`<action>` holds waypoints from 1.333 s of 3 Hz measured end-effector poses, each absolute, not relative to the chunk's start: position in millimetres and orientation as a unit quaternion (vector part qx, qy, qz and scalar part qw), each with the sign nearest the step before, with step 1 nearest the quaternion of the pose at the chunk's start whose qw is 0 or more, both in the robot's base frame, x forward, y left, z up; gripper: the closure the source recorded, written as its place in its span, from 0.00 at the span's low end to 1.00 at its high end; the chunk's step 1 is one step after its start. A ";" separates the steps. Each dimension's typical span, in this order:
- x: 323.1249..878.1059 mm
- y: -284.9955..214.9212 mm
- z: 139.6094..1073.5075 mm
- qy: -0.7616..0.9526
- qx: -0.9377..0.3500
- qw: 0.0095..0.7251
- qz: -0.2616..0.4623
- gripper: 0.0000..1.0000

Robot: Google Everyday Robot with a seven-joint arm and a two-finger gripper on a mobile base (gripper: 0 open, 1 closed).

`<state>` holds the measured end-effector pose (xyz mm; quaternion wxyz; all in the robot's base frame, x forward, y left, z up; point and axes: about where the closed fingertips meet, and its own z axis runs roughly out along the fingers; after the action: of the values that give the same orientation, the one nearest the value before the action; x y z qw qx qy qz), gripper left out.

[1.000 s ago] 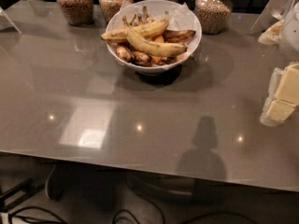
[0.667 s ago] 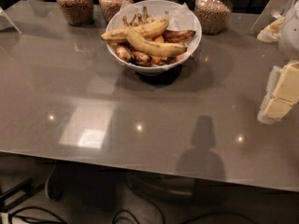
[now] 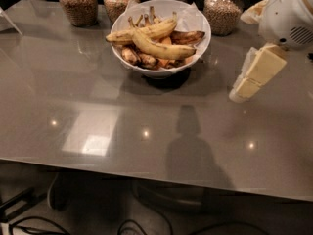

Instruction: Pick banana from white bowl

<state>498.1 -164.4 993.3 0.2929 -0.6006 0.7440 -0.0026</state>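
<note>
Banana [image 3: 164, 48] tops pile [image 3: 139, 58] in white bowl [image 3: 201, 21], jars [image 3: 78, 5] behind; claw [image 3: 243, 88] apparently hovers right.

Brown-speckled curved yellow banana [image 3: 161, 48] in glossy round white bowl [image 3: 161, 72]; shiny grey table [image 3: 98, 106]; cream blocky gripper [image 3: 240, 92] at right edge.

The grey, glossy desk [image 3: 73, 97] carries the white bowl [image 3: 161, 71] near its far edge — behind it stand what look like four glass jars [image 3: 78, 6] of brown grain. The gripper [image 3: 243, 89] hangs above the desk's right side.
</note>
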 end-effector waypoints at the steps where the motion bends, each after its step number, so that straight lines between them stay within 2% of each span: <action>1: 535.6 -130.9 995.7 0.729 -0.598 0.331 0.029 0.00; 3: 590.8 -59.4 981.6 0.700 -0.612 0.360 0.077 0.00; 4: 591.1 -59.0 981.6 0.700 -0.613 0.360 0.076 0.00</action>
<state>591.1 -59.0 981.6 0.3599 -0.6126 0.6995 0.0765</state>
